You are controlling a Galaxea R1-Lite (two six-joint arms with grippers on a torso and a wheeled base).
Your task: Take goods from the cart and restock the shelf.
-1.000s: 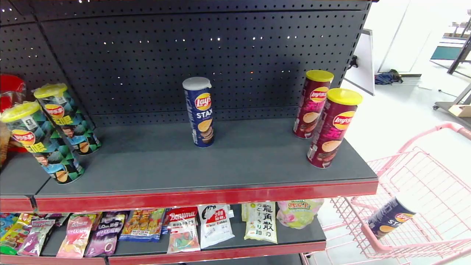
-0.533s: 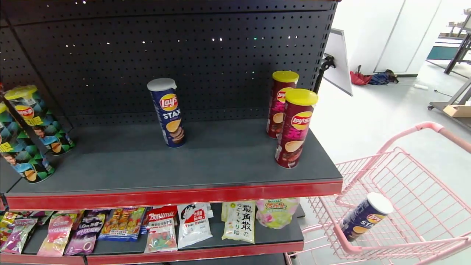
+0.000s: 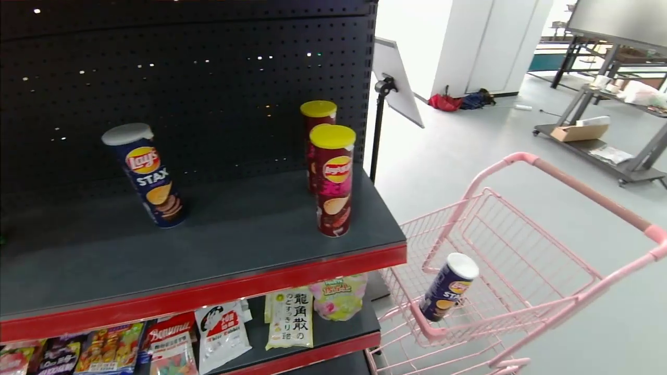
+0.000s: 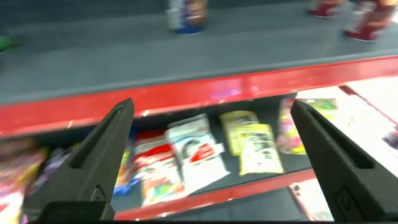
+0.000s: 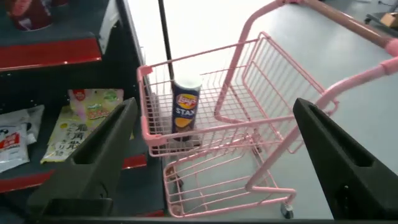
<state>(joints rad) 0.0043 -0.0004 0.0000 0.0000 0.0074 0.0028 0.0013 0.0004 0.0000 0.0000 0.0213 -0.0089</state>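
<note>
Right wrist view: our right claw (image 5: 214, 104) gapes wide; we are well clear of the upright can (image 5: 185, 107) in the cart (image 5: 211, 51).

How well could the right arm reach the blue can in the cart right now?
Probably yes: the open right gripper faces the blue can, and the cart has an open-topped basket with nothing over it.
</note>
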